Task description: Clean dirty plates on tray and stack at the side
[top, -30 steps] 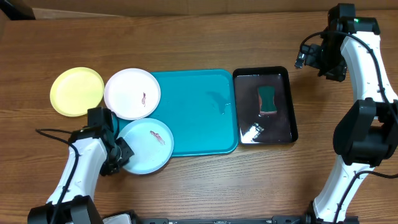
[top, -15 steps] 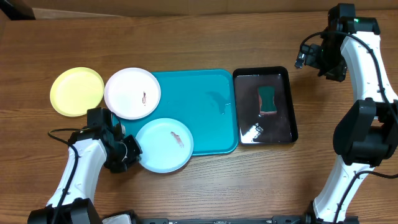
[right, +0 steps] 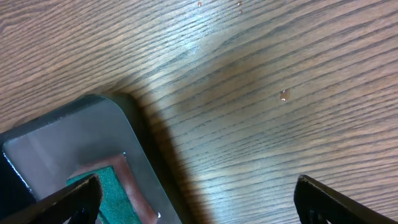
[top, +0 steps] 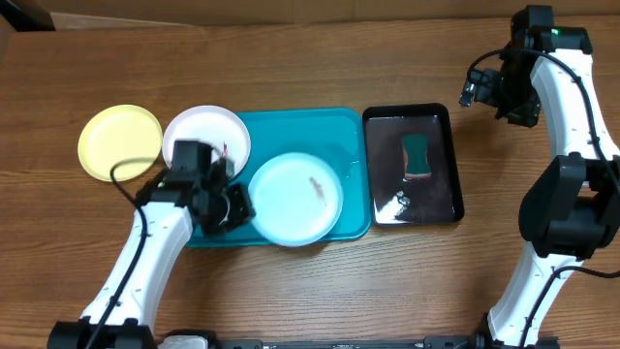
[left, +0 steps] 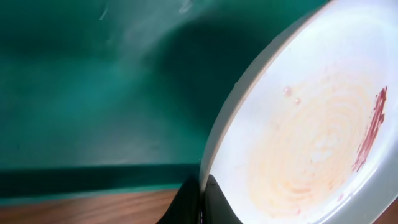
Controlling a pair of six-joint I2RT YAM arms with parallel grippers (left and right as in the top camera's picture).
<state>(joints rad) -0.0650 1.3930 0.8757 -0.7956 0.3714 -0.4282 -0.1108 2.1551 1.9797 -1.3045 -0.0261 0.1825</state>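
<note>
turquoise tray [top: 291,131]: we see 1 plate held in the air above it, the pale blue plate [top: 295,199], over the near right part, its near edge over the tray's near rim; the white plate [top: 201,134] overlaps the far left corner
black tray [top: 433,199]: just right of the turquoise tray; glossy and wet-looking; holds 1 green sponge [top: 417,155] with a brown-red edge
yellow plate [top: 119,142]: on the wooden table [top: 291,58], just left of the white plate, outside both trays
pale blue plate, look: 1 short red smear [left: 371,127] near the middle; up close we also see a faint orange swirl and 2 small droplets
white plate, look: 1 small red mark near its right side; partly hidden by the left arm [top: 145,252]
left gripper [left: 200,193]: clamped on the pale blue plate's left rim
right gripper [right: 199,208]: fingers spread wide, grasping nothing; over bare table beside the black tray's far right corner
</note>
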